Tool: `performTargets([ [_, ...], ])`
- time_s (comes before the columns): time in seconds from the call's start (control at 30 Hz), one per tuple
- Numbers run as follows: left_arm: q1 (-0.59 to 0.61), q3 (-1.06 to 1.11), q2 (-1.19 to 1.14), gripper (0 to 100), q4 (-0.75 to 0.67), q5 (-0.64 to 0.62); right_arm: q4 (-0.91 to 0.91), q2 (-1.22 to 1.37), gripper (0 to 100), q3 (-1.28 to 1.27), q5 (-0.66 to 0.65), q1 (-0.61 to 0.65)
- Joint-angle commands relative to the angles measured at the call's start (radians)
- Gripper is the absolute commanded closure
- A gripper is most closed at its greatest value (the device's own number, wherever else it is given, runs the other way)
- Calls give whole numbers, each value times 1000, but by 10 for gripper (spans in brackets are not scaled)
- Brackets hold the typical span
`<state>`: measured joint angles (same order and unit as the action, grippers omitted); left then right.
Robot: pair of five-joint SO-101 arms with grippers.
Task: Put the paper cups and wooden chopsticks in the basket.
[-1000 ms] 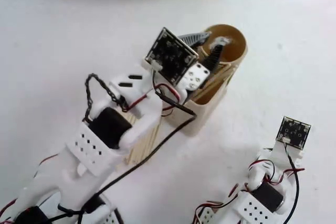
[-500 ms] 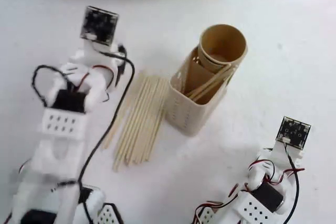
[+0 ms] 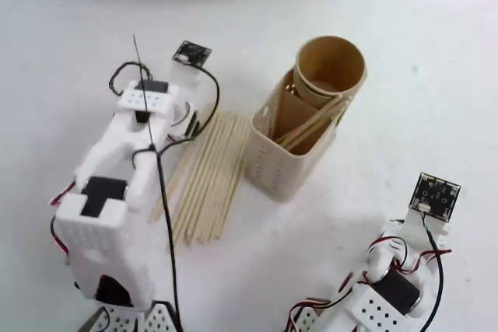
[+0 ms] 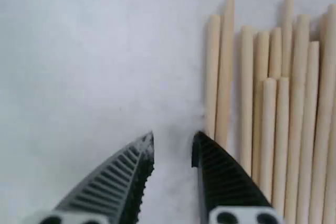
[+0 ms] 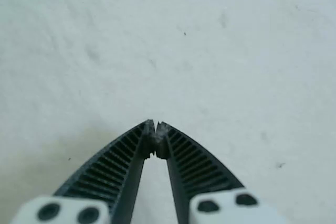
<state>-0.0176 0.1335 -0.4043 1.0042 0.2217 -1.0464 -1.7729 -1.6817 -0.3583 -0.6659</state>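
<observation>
White counter (image 3: 70,44) carries all task items. Stacked paper cups (image 3: 331,68) are seated in the basket (image 3: 280,172) right of centre, with several chopsticks (image 3: 311,126) leaned inside. A loose chopstick bundle (image 3: 206,180) lies just left of the basket. The left tool (image 4: 172,142) is held slightly apart at the bundle's left edge, apparently to pick up the outermost stick. The right tool (image 5: 156,132) is pressed together on nothing, near right. The basket wall stands close beside the bundle and could be struck.

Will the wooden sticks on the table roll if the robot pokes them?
Probably a little: the chopsticks look round and thin, so a nudge could roll them. They look straight and stiff, so unlikely to bend. Lying packed together, neighbours may shift.
</observation>
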Motion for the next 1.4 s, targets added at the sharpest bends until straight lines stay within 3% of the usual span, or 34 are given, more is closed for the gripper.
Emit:
performTargets([
  [0.0, 7, -94, -36, 884, 31, 12, -2, 5, 981, -11, -6, -2],
  [0.33, 28, -54, 65, 887, 29, 12, -2, 5, 981, -11, -8, -2],
  [0.6, -5, 190, 254, 887, -129, 48, -2, 5, 981, -11, -8, -2],
  [1.37, -47, 143, 145, 884, -107, 48, -2, 5, 981, -11, -8, -2],
])
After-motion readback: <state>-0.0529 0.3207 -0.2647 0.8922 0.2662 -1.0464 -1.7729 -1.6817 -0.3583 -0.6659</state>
